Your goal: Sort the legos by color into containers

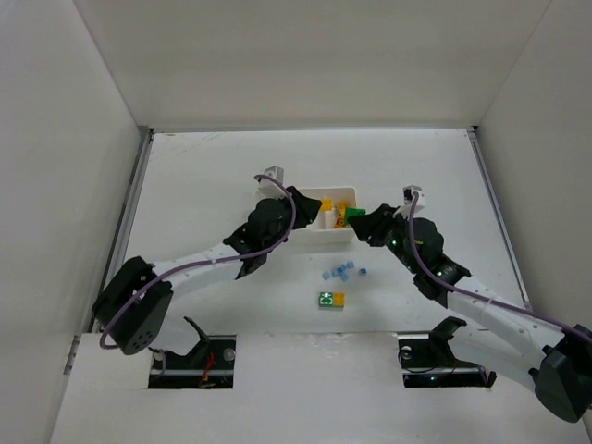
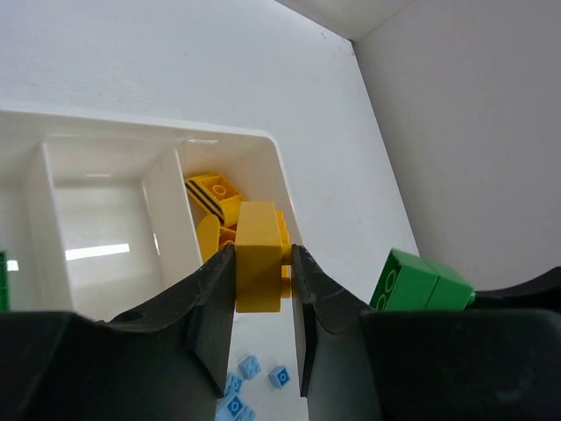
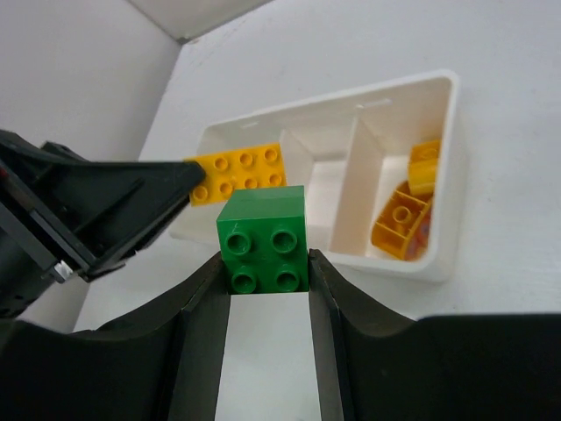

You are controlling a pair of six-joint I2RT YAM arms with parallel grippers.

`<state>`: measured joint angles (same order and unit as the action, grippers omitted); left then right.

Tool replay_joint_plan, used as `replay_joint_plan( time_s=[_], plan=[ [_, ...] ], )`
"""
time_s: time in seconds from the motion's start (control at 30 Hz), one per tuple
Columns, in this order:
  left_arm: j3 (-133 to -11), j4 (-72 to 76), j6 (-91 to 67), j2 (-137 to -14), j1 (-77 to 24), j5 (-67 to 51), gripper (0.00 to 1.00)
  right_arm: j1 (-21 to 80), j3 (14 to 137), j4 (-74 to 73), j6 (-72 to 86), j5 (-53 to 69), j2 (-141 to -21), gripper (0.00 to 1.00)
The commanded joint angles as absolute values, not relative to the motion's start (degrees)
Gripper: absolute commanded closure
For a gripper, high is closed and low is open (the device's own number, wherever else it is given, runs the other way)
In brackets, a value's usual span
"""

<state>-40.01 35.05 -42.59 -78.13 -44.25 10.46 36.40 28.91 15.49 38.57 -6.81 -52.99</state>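
Note:
The white three-compartment tray (image 1: 314,228) sits mid-table. My left gripper (image 1: 303,207) is shut on a yellow brick (image 2: 259,254) and holds it over the tray's end compartment, which has several yellow bricks (image 2: 215,197) in it. My right gripper (image 1: 365,224) is shut on a green brick (image 3: 263,237), held by the tray's (image 3: 443,175) right end. The held yellow brick (image 3: 237,171) and the yellow bricks in the tray (image 3: 408,215) show in the right wrist view. The middle compartment (image 2: 96,228) is empty. The held green brick also shows in the left wrist view (image 2: 421,282).
Several tiny light blue bricks (image 1: 342,272) lie on the table in front of the tray and also show in the left wrist view (image 2: 254,386). A green and yellow stacked pair (image 1: 331,299) lies nearer the arm bases. White walls enclose the table.

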Motion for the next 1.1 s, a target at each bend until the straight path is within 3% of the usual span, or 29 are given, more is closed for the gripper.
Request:
replay_joint_plan(
  time_s=[0.0, 0.23, 0.47, 0.57, 0.87, 1.07],
  plan=[
    [-45.17, 40.60, -40.96, -81.55, -45.13, 9.49, 0.86, 35.55, 27.51, 15.47, 37.88, -8.09, -50.19, 0.73],
    [-51.15, 40.78, -41.13, -90.17, -45.92, 9.32, 0.82, 33.35, 25.75, 15.21, 37.71, -7.03, -47.81, 0.73],
    [-54.14, 40.25, -41.22, -93.78, -46.10, 9.05, 0.51, 33.62, 25.66, 15.47, 37.44, -6.94, -48.95, 0.73],
    [-53.44, 40.25, -41.31, -92.56, -45.75, 9.14, 0.46, 33.62, 26.10, 16.08, 37.44, -6.94, -50.53, 0.73],
    [-40.36, 42.97, -46.22, -79.82, -45.39, 10.63, 0.47, 35.63, 28.82, 19.68, 41.47, -3.08, -54.92, 0.71],
    [-29.02, 46.66, -51.85, -68.05, -45.92, 10.11, 0.54, 37.74, 33.39, 25.04, 48.33, 0.08, -62.04, 0.71]
  ],
)
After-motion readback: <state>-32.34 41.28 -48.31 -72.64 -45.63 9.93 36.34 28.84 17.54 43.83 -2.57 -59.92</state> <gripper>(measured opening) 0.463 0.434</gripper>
